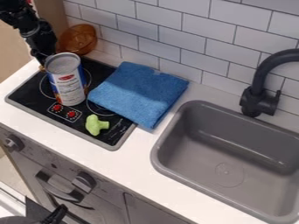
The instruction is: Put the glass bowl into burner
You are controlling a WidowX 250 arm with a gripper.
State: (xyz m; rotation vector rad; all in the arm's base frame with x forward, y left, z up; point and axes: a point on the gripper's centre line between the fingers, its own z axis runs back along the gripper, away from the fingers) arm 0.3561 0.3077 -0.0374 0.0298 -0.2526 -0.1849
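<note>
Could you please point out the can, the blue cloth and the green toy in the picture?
Can [69, 89]: camera view, on the lower label.
Blue cloth [140, 92]: camera view, near the middle of its upper face.
Green toy [93, 125]: camera view, on its wider end.

The bowl [77, 40] is orangey brown. The cloth [140, 92] is blue (like the sky!), and the little toy [95, 125] is light green. The stove [83, 125] is black with red knobs [57, 107]. The sink [198, 127] is grey. The wall [196, 43] has white blocks with dark lines.
</note>
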